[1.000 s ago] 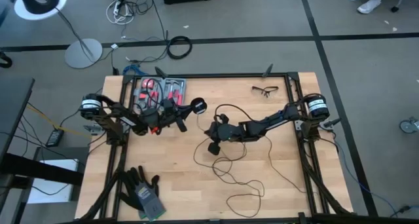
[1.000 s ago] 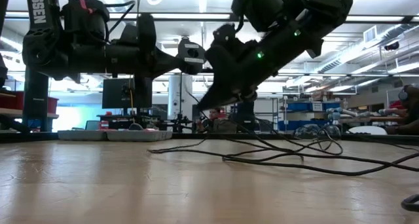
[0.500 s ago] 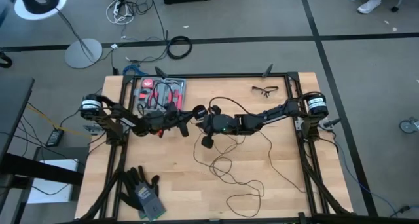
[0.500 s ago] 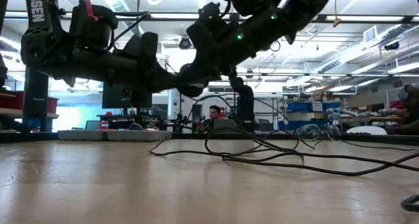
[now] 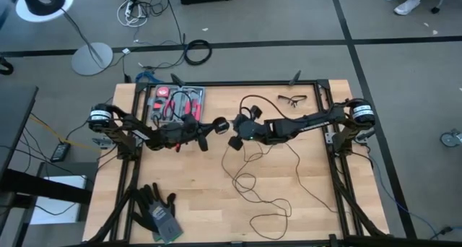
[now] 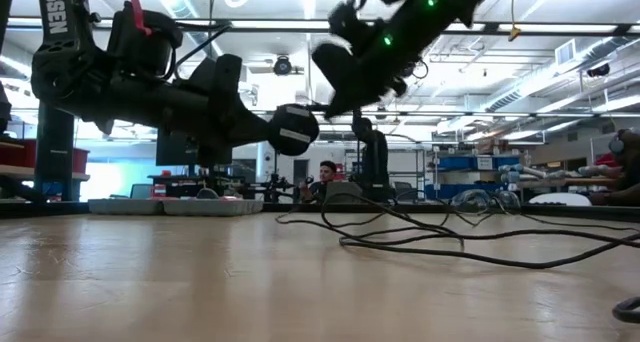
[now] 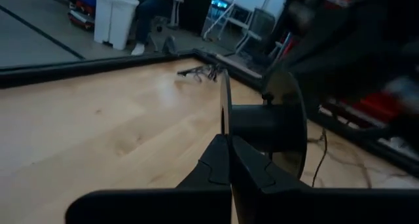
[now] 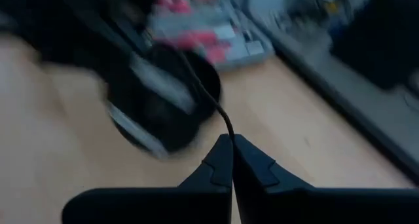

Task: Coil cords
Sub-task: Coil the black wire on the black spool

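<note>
The thin black cord (image 5: 247, 180) lies in slack loops on the wooden table, and one stretch rises to my two grippers at mid table. Its end is a round black puck (image 5: 221, 124), shaped like a small spool with two flat discs, held in the air. My left gripper (image 5: 211, 128) reaches in from the left and is shut on the puck (image 7: 265, 126). My right gripper (image 5: 236, 129) reaches in from the right, just beside the puck, and is shut on the cord. In the low view the puck (image 6: 293, 129) hangs well above the table. My left gripper pinches the rim of the puck's nearer disc (image 7: 224, 122) between its two fingertips. It comes in level from the table's left. The puck is lifted clear, its discs standing on edge. My right gripper pinches a single strand of the cord (image 8: 226, 128) between its fingertips, a short way from the puck (image 8: 163, 103). It comes from the table's right, slanting down. The short stretch runs on to the puck, and the rest hangs slack to the table.
A tray of red-handled tools (image 5: 177, 101) sits at the far left, safety glasses (image 5: 292, 99) at the far right, and dark gloves (image 5: 157, 211) at the near left. Cord loops (image 5: 271, 217) cover the near middle. People sit in the room behind the table.
My right gripper has risen and gone toward the table's far edge, up beside the puck, drawing a stretch of the cord off the table with it. My left gripper has tipped down to level, so the puck sits lower than before.
</note>
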`<state>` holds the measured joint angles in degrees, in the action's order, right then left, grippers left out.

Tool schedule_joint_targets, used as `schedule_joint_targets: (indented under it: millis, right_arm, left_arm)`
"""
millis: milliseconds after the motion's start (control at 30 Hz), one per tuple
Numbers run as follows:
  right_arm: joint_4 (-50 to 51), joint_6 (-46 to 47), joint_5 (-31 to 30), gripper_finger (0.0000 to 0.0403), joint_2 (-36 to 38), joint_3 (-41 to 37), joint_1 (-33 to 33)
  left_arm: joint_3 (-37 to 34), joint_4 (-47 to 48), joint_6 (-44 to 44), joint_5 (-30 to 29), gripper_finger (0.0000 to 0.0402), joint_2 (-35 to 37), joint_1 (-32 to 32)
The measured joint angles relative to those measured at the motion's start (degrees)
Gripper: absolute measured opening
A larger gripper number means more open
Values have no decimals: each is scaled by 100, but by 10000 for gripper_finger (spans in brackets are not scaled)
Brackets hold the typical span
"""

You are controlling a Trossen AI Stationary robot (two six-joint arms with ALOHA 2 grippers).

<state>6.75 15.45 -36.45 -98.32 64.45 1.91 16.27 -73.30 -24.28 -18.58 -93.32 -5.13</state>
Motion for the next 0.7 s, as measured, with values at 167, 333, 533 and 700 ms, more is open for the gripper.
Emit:
schedule_joint_targets:
  millis: [167, 333, 533, 700]
  right_arm:
    - [478, 787, 46, 0, 11, -163, 33]
    - [-467, 954, 144, 7, 9, -696, 226]
    - [-2122, 970, 1107, 36, 9, -1510, 311]
    - [-2769, 1024, 1113, 55, 9, -2033, 382]
  left_arm:
    - [0, -286, -25, 28, 0, 0, 0]
    - [0, -409, -84, 23, 0, 0, 0]
    - [0, -409, -199, -326, 0, 0, 2]
    - [-7, -415, -211, -558, 0, 0, 0]
